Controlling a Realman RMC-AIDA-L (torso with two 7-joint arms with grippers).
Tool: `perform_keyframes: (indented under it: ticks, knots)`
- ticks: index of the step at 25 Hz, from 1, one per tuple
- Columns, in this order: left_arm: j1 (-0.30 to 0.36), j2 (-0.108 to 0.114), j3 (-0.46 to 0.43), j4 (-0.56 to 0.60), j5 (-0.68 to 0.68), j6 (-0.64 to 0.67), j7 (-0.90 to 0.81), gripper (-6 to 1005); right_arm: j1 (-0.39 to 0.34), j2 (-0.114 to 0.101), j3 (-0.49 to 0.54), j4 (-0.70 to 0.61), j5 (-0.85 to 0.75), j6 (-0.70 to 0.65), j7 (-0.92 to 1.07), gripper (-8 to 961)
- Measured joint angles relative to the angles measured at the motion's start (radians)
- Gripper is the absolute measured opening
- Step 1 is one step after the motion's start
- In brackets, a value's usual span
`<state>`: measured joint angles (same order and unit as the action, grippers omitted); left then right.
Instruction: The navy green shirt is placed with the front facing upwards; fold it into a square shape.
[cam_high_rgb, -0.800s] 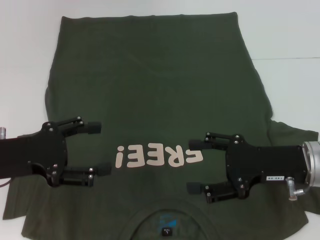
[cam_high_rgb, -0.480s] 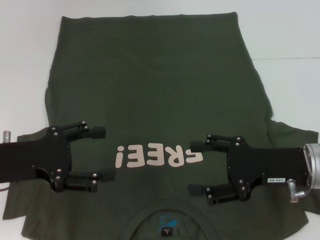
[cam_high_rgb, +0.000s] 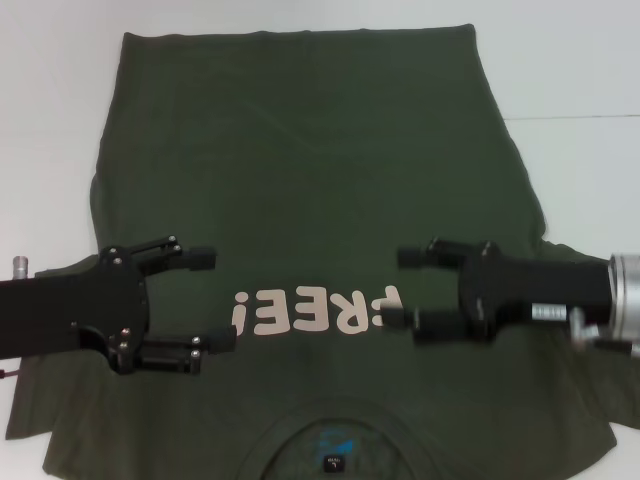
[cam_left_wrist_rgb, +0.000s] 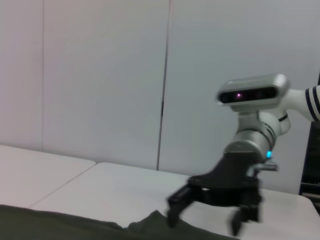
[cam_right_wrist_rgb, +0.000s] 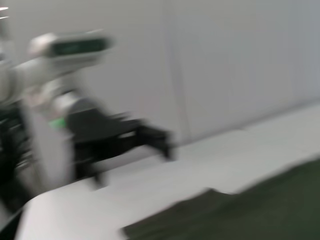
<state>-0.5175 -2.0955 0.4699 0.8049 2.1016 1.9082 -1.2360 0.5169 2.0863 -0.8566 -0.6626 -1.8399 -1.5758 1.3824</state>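
A white surface (cam_high_rgb: 580, 70) under pale wall panels carries the dark green shirt (cam_high_rgb: 310, 170), spread flat and face up, collar nearest the robot and hem farthest. No fold is seen yet; the whole folding is judged to be left. The left end effector (cam_high_rgb: 212, 298) is held with fingers spread wide above the chest, the "FREE!" lettering (cam_high_rgb: 315, 312) just beside its tips. The right end effector (cam_high_rgb: 407, 288) faces it from the other end of the lettering, apparently spread too, though it is blurred. Nothing is gripped.
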Motion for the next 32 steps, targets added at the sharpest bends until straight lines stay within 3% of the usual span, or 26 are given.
perform_keyframes:
  ticks: [3, 5, 11, 13, 20, 28, 32]
  knots:
    - [-0.008, 0.000, 0.001, -0.014, 0.000, -0.018, -0.001, 947, 0.009, -0.008, 0.006, -0.028, -0.004, 0.078, 0.159, 943]
    - [-0.018, 0.000, 0.002, -0.026, 0.000, -0.026, -0.002, 947, 0.019, -0.024, 0.001, -0.036, -0.005, 0.105, 0.275, 941]
    - [-0.044, 0.000, 0.003, -0.055, 0.009, -0.056, -0.014, 947, 0.089, -0.104, -0.007, -0.043, -0.102, 0.072, 0.683, 931]
    - [-0.051, -0.001, 0.006, -0.065, 0.011, -0.070, -0.015, 947, 0.114, -0.118, -0.002, -0.067, -0.173, 0.032, 0.800, 927]
    - [-0.059, -0.001, 0.016, -0.073, 0.008, -0.080, -0.017, 947, 0.139, -0.109, 0.011, -0.259, -0.455, -0.102, 1.170, 877]
    - [-0.059, -0.003, 0.016, -0.082, 0.003, -0.088, -0.019, 947, 0.130, -0.117, 0.135, -0.431, -0.681, -0.242, 1.251, 819]
    - [-0.061, -0.010, 0.016, -0.082, 0.002, -0.096, -0.019, 947, 0.124, -0.125, 0.220, -0.468, -0.715, -0.327, 1.253, 796]
